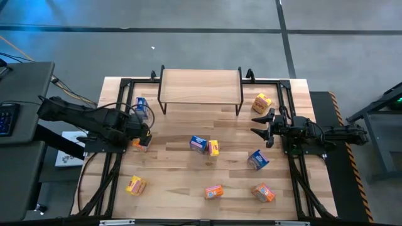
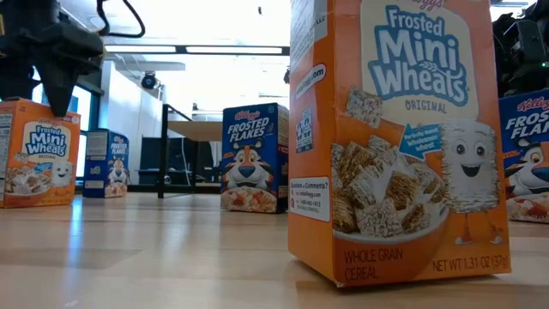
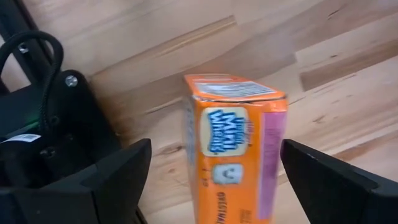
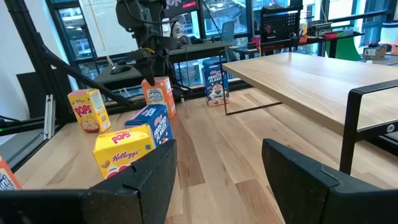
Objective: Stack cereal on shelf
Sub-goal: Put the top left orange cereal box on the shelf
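An orange Mini Wheats cereal box [image 3: 236,143] stands on the table at the left. My left gripper [image 1: 144,135] hangs just above it, open, with one finger [image 3: 118,177] on either side and a gap to the box on both. In the low view the same gripper [image 2: 53,81] is over this box [image 2: 39,154]. The shelf [image 1: 200,86] stands bare at the far middle. My right gripper [image 1: 255,124] is open and empty at the right, level and pointing left, with the shelf [image 4: 311,74] beside it.
Other cereal boxes stand or lie on the table: a blue one [image 1: 142,105] by the shelf's left leg, a yellow one [image 1: 262,102] at far right, blue [image 1: 198,144] and yellow [image 1: 213,147] in the middle, a blue one [image 1: 257,159], and yellow [image 1: 135,185] and orange ones [image 1: 213,191] [image 1: 264,192] near the front.
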Robot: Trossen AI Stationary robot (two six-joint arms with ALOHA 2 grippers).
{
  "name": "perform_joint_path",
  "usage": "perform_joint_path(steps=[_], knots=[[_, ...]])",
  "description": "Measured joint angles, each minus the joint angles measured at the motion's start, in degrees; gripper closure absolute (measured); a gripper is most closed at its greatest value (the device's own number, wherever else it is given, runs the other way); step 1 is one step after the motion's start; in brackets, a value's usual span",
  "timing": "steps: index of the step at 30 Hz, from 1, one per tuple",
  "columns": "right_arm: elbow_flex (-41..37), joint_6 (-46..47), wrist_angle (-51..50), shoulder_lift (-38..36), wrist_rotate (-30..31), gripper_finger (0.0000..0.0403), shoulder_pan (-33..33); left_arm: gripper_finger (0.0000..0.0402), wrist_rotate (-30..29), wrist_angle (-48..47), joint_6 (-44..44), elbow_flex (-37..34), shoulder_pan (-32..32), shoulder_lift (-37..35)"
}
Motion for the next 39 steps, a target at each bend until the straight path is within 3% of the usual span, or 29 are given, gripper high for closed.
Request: perform_joint_path(steps=[8,21,39], knots=[[-0.01,0.00,0.00,0.02,0.01,0.0173,-0.01,0.0064,0.27,0.54,0.59,-1.20,0.00,0.00],[-0.01,-0.01,0.00,0.02,0.01,0.0173,-0.02,0.0160,0.42,1.87,2.07,-1.20,0.00,0.00],[-0.02,-0.01,0.00,0.02,0.02,0.0173,-0.02,0.0206,0.77,2.25,3.92,-1.18,0.02,0.00]])
